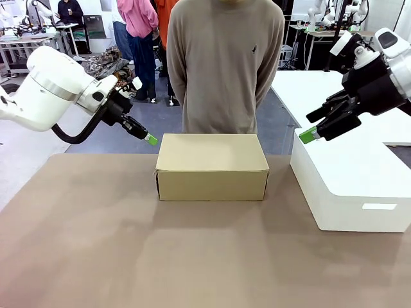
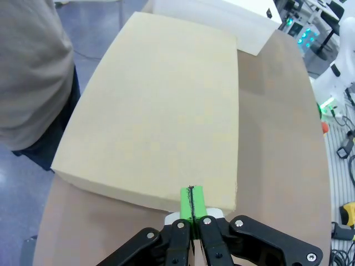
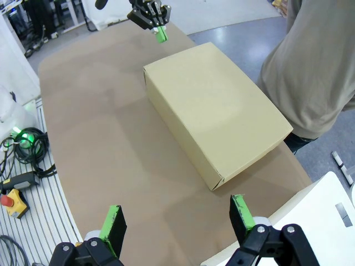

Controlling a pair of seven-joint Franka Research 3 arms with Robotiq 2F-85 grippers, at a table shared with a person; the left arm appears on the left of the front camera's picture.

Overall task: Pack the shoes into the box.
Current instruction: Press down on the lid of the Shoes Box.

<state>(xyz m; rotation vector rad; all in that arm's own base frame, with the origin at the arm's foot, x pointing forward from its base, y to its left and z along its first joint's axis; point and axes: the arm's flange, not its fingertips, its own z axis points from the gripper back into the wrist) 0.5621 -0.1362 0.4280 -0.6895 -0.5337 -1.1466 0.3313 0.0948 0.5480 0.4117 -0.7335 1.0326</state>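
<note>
Brown tabletop (image 1: 128,256) carries the tan cardboard box (image 1: 212,167) at centre, lid down, with a person (image 1: 225,64) standing behind it. No print or label is legible on the box. A white block (image 1: 353,186) sits just right of it. Left gripper (image 1: 151,139) hovers near the box's left end, pads pressed together, empty. Right gripper (image 3: 177,219) hangs above the block, jaws spread wide, empty.
</note>
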